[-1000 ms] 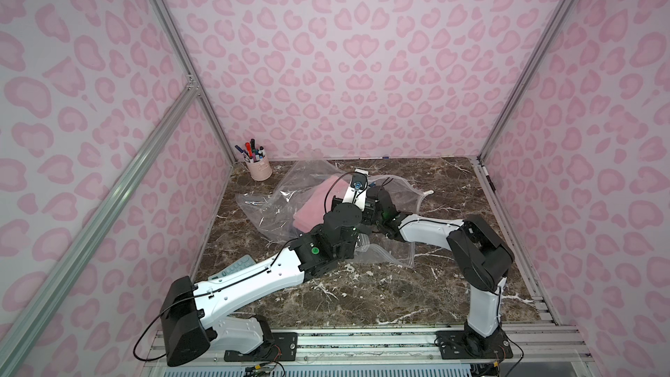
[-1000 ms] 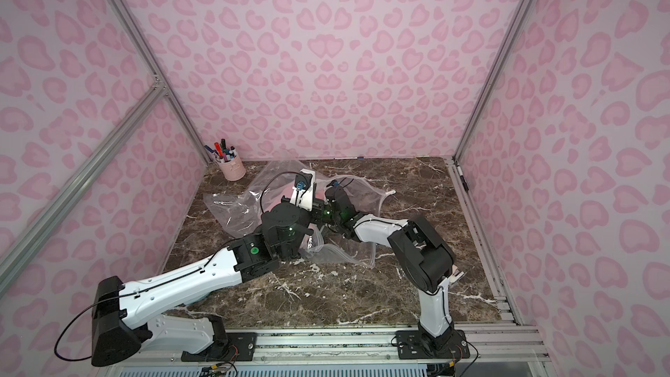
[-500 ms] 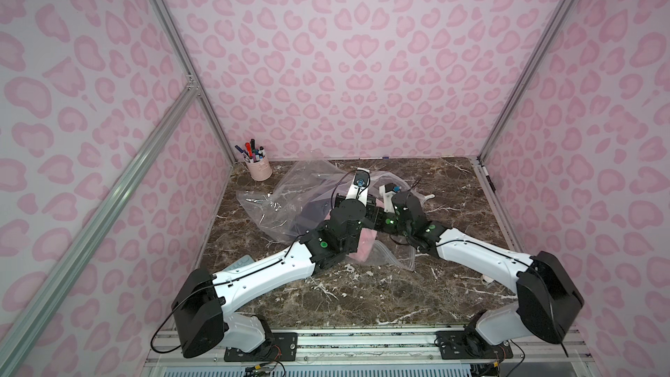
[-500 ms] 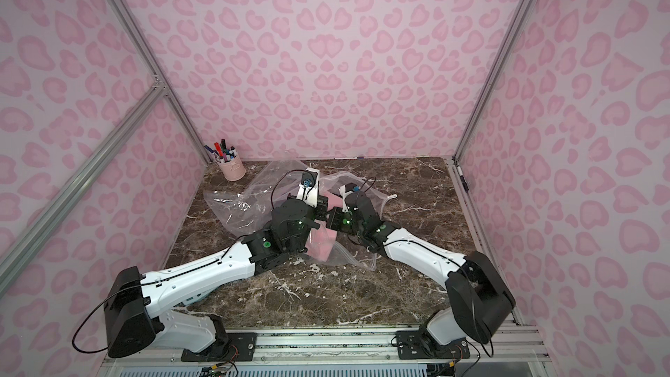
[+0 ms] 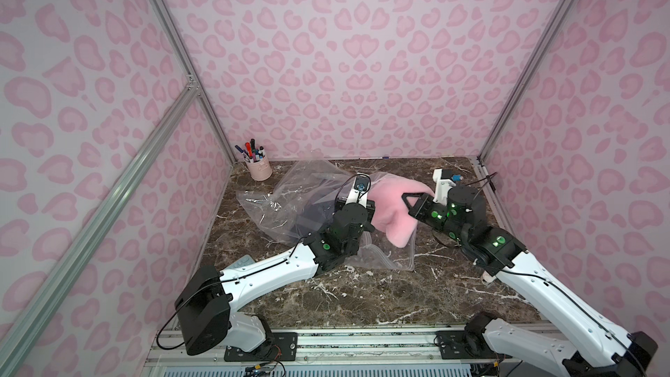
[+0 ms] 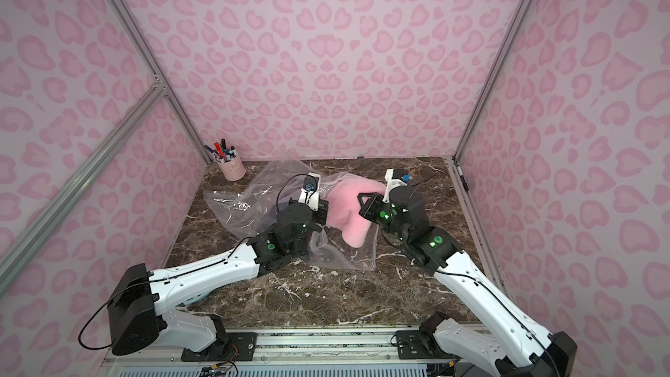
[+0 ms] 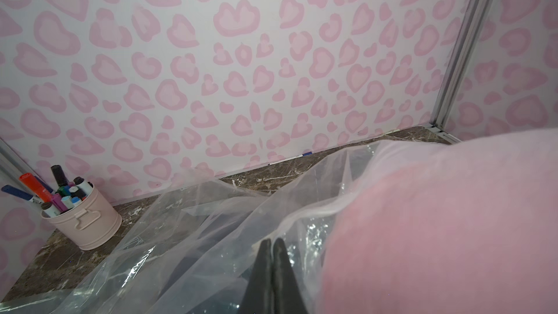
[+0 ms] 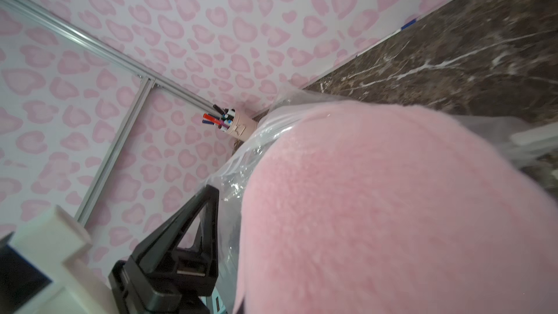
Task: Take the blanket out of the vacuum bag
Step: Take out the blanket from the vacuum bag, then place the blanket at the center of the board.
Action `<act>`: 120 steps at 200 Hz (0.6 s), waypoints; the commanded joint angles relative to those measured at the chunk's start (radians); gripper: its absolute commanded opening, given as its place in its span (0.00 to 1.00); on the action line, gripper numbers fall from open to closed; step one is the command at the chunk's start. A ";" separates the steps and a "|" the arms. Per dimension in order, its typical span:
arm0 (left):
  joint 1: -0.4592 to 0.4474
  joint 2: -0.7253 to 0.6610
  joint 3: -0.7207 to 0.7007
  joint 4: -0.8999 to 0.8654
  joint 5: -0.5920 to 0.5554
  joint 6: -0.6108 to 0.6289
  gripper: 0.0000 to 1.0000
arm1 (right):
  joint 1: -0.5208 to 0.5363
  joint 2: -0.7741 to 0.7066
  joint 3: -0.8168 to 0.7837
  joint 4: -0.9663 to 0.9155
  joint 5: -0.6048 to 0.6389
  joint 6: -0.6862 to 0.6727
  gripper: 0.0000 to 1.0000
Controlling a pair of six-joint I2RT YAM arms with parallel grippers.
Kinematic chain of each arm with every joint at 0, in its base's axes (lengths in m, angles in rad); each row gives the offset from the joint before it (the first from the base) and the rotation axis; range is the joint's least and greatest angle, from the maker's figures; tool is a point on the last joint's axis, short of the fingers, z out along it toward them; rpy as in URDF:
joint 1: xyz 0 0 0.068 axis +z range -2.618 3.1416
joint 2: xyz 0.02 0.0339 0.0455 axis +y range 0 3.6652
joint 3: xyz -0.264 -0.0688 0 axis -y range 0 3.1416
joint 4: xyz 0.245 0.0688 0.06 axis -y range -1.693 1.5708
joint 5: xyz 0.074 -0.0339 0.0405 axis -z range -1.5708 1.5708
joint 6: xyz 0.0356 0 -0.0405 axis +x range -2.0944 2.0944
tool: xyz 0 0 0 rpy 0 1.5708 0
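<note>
Desk (image 5: 362,302) with two arms, seen from above. The vacuum bag (image 5: 286,208) lies crumpled across the far half of the desk, from near the far left corner to the middle, its zip edge toward the near side. The pink blanket (image 5: 393,212) bulges from the bag's mouth, right of the desk's middle, with its left end under clear film. The left hand (image 7: 272,244) has its fingers pressed together, pinching the bag's film. The right hand (image 5: 406,199) is clamped on the blanket's upper edge; one black finger (image 8: 196,222) of the left hand shows in the right wrist view, beside the fleece. A pen cup (image 5: 258,172) stands in the far left corner.
</note>
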 commanded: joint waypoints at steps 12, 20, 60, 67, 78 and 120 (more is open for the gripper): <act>0.001 0.018 -0.004 -0.005 -0.073 -0.015 0.03 | -0.140 -0.045 0.053 -0.098 0.035 -0.066 0.00; 0.001 0.022 -0.002 -0.014 -0.076 -0.022 0.04 | -0.176 -0.048 0.068 -0.111 0.042 -0.079 0.00; 0.001 0.027 -0.002 -0.055 -0.095 -0.059 0.04 | -0.333 0.010 0.144 -0.107 0.035 -0.155 0.00; 0.001 0.026 -0.004 -0.058 -0.094 -0.067 0.04 | -0.363 0.035 0.159 -0.103 0.026 -0.171 0.00; 0.001 0.026 -0.005 -0.065 -0.090 -0.076 0.04 | -0.404 0.080 0.174 -0.086 0.028 -0.197 0.00; 0.001 0.025 0.000 -0.082 -0.073 -0.092 0.04 | -0.560 0.312 0.124 0.101 -0.002 -0.221 0.00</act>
